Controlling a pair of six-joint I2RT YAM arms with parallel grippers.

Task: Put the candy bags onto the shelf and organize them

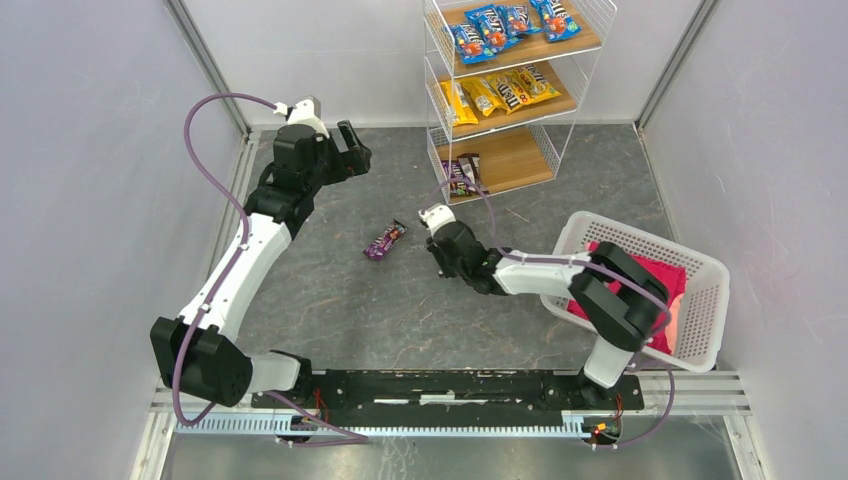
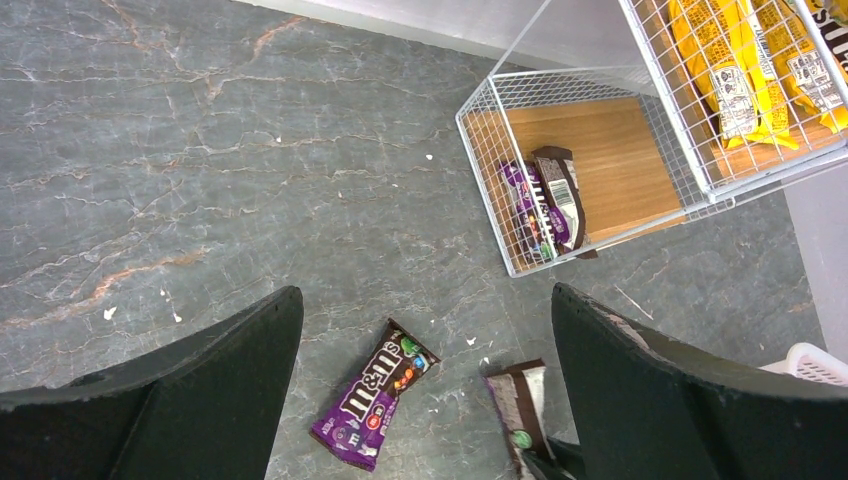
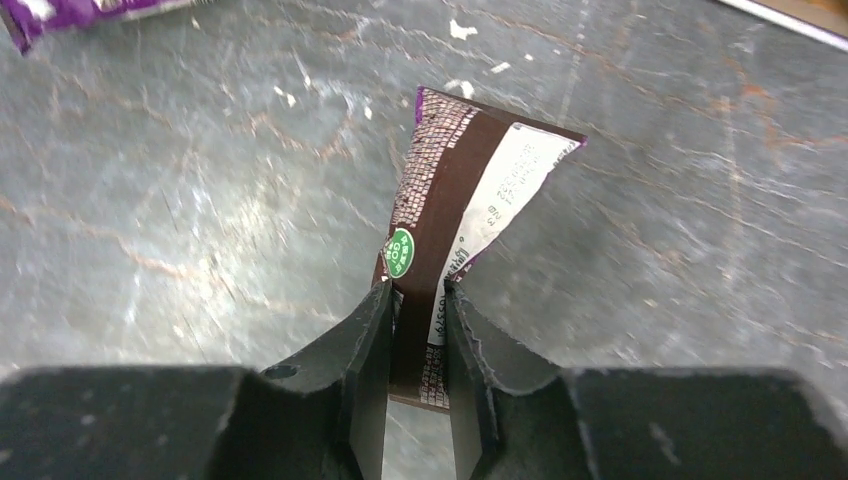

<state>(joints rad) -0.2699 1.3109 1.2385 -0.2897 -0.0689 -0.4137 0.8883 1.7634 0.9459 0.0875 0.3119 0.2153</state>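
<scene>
My right gripper (image 1: 440, 232) (image 3: 415, 290) is low over the grey table, shut on the near end of a candy bag (image 3: 470, 190) (image 2: 520, 405) that shows its brown and white back. A purple candy bag (image 1: 385, 240) (image 2: 375, 395) lies flat to its left. My left gripper (image 1: 352, 150) (image 2: 425, 400) hangs open high over the far left, holding nothing. The shelf (image 1: 515, 155) (image 2: 620, 160) stands at the back: blue bags (image 1: 510, 22) on top, yellow bags (image 1: 495, 95) in the middle, two dark bags (image 1: 462, 175) (image 2: 545, 200) at the bottom tier's left.
A white lattice basket (image 1: 705, 300) (image 2: 820, 360) with a pink cloth (image 1: 662, 285) in it sits at the right, beside my right arm. Grey walls enclose the table on the left, back and right.
</scene>
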